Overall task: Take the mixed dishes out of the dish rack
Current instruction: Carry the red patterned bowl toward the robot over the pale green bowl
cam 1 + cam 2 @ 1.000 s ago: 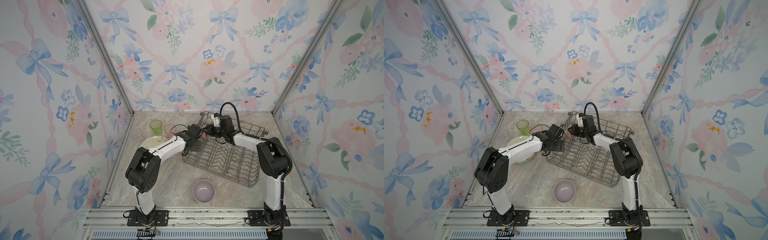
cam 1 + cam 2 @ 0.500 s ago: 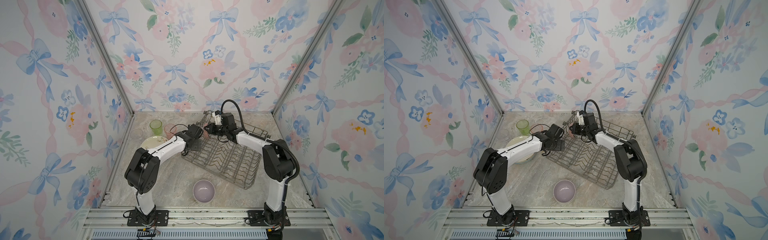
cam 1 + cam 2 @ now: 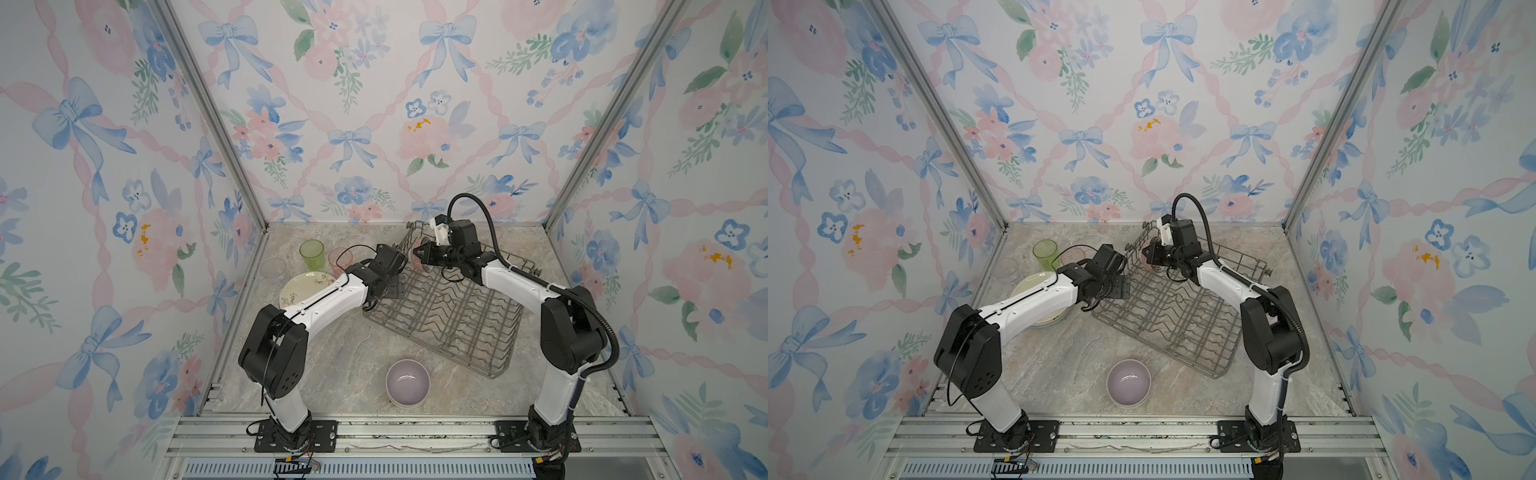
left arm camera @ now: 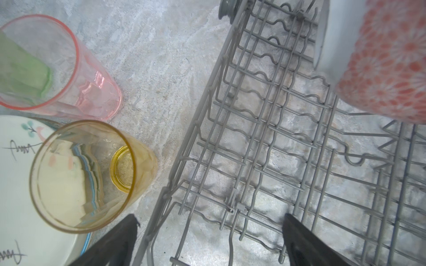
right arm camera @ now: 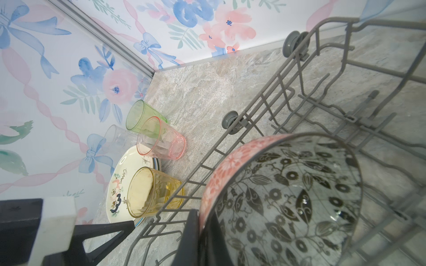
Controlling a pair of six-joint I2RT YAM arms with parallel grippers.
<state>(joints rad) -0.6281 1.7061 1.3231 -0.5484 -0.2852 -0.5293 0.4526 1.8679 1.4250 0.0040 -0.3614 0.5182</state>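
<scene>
The grey wire dish rack (image 3: 453, 320) (image 3: 1167, 316) lies askew on the marble table. My right gripper (image 5: 202, 230) is shut on the rim of a pink flower-print bowl (image 5: 288, 195) (image 3: 417, 259) in the rack's far left corner, with one finger inside and one outside. My left gripper (image 4: 209, 216) (image 3: 395, 286) is open, empty and straddles the rack's left wall. The pink bowl (image 4: 387, 69) hangs ahead of it. A lilac bowl (image 3: 407, 382) stands on the table near the front.
Left of the rack stand a green tumbler (image 3: 311, 254), a pink tumbler (image 4: 53, 66), a clear tumbler (image 3: 273, 268) and a yellow tumbler (image 4: 85, 175). The yellow one stands beside stacked plates (image 3: 303, 286). The enclosure's left wall is just beyond them.
The rack's near right corner has swung a little to the left. My right arm's elbow has moved right and nearer. Both grippers have risen a little.
</scene>
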